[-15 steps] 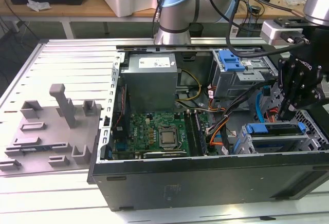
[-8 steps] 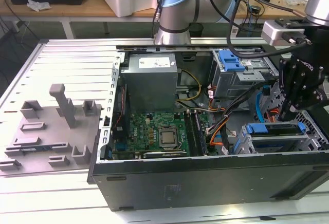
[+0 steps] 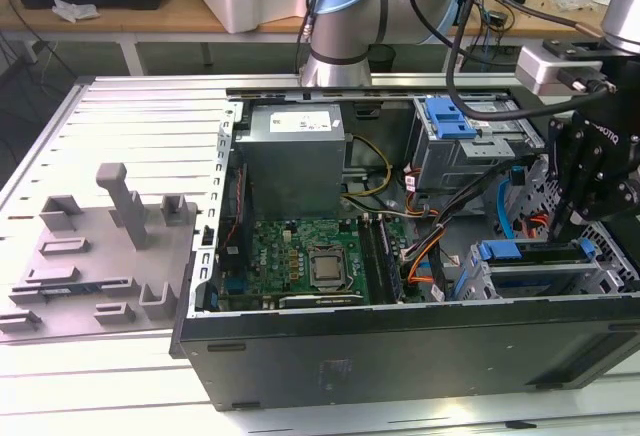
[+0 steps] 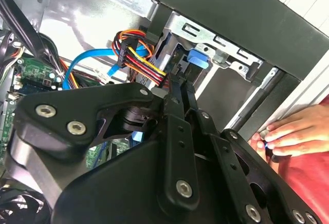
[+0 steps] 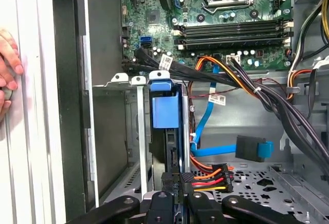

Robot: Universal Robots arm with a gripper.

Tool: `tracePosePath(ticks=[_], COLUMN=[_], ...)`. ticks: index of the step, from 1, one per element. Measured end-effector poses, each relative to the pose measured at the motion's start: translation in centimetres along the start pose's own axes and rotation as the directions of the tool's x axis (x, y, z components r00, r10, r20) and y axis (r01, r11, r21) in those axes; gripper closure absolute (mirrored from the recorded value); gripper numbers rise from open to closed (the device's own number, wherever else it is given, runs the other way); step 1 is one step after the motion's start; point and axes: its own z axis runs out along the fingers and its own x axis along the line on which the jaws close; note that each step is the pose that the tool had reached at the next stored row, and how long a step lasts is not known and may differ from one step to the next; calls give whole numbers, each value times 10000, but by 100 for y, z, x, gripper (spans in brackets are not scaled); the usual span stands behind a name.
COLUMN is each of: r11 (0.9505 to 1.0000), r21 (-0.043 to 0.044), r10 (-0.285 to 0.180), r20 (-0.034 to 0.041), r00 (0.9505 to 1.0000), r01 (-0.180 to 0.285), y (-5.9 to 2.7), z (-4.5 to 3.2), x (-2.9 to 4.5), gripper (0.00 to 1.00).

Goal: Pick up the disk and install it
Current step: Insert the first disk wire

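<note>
Now low at the exterior view's right, reaching with the black pincer (image 3: 562, 238) into the silver drive bay (image 3: 480, 281) at one corner of an open computer case (image 3: 400, 346). Pressed in on the near edge of the disk (image 5: 165, 110), with the fingers (image 4: 176, 95) drawn close together and running straight toward it. Standing on edge in a slot of that bay, between thin metal rails, with the blue tab of its carrier bracket at the far end, toward the motherboard (image 5: 231, 23). In the second wrist view, a second blue tab (image 4: 198, 59) just past the fingertips, under the bay's punched metal lip. Just beside the pincer in the first wrist view, a black power plug (image 5: 211, 179) on red, yellow and orange wires, apart from the disk. Near it, loose on the case floor, a blue data cable (image 5: 203, 126) ending in a blue-and-grey connector (image 5: 254, 148). Outside the case wall, a person's hand (image 5: 7, 72) resting on the pale worktop (image 3: 120, 116). Farther back in the case, a grey cage with a wide blue latch (image 3: 450, 118) and a power supply (image 3: 295, 156). Off to the exterior view's left, a grey fixture plate (image 3: 100, 256), well apart from the case.
</note>
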Motion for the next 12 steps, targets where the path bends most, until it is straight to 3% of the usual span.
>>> tracePosePath(ticks=[12], r11=[10000], r21=[2], r10=[-19], r20=[1], r00=[10000], r01=[19], y=[-2], z=[1], x=[0], gripper=[84])
